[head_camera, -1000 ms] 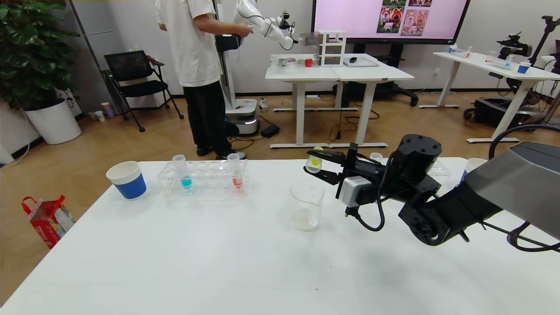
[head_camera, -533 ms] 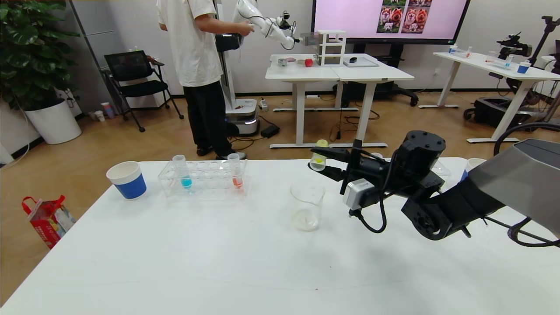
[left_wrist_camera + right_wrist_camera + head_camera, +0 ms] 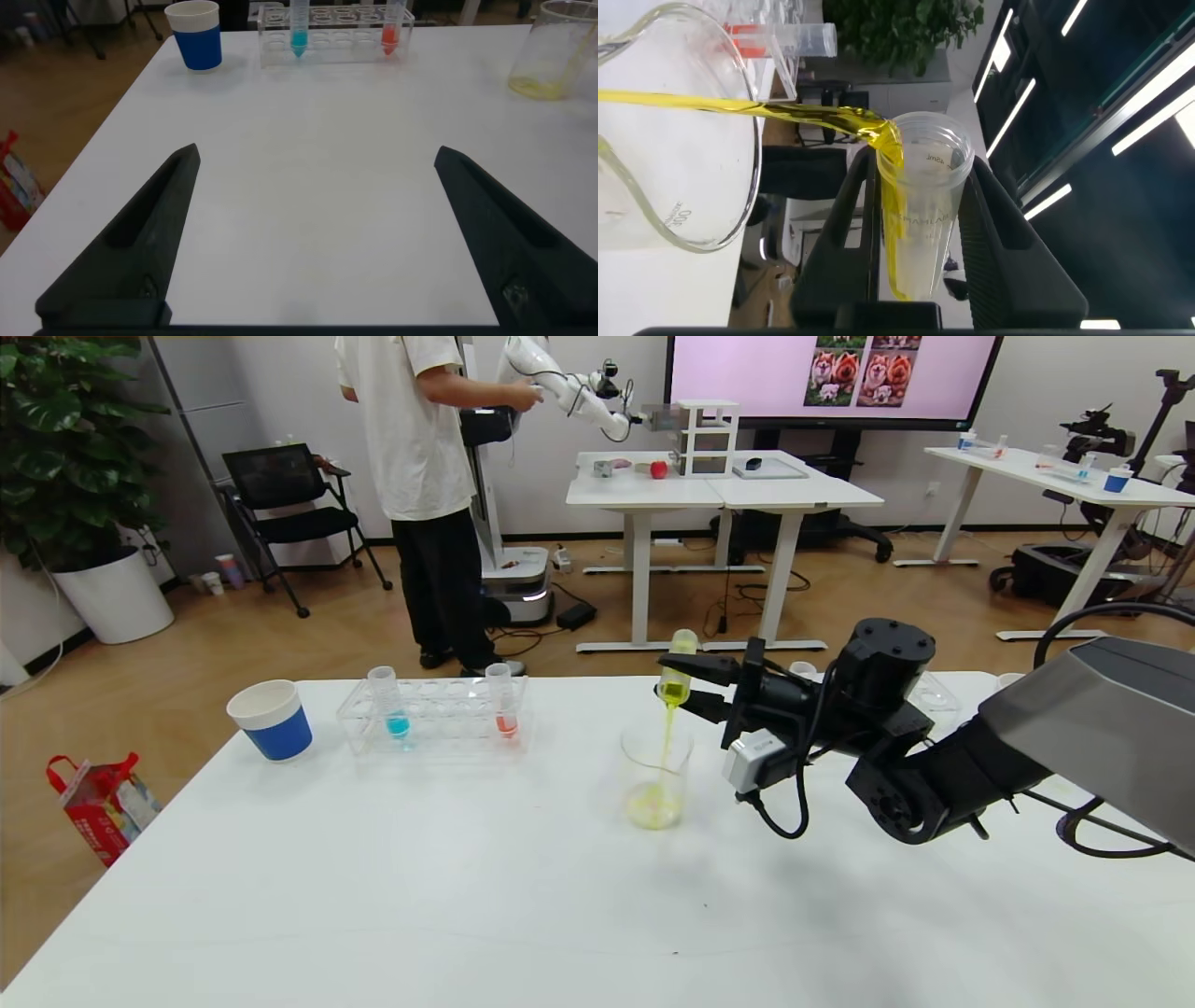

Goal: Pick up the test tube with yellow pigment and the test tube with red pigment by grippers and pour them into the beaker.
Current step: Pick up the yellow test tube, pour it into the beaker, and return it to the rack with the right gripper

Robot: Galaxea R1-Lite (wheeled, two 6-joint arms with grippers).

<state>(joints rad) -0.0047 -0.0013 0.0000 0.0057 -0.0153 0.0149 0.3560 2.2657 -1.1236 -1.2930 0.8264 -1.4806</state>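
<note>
- Head view, far left of desk (image 3: 373,896): blue-and-white cup (image 3: 270,719) standing upright near the far edge.
- Just right of the cup: clear rack (image 3: 434,715) with blue tube (image 3: 388,702) at its left end and red tube (image 3: 501,700) at its right end, both upright in their slots.
- Left tool (image 3: 313,238) shows only in the left wrist view: two black fingers spread wide apart, gripping nothing, low over bare desk on the near side of the rack.
- Centre: beaker (image 3: 655,773) upright on the desk, right of the rack and well apart from it, yellow liquid pooled at its bottom.
- Yellow tube (image 3: 678,670) above the beaker's far-right rim, tipped mouth-down; a thin yellow stream runs from its mouth into the beaker.
- Right tool (image 3: 693,686) closed on the yellow tube, a finger on each side of it; arm reaches in from the right.
- Right wrist view: liquid spills over the tube's lip and crosses the beaker's rim (image 3: 738,112).
</note>
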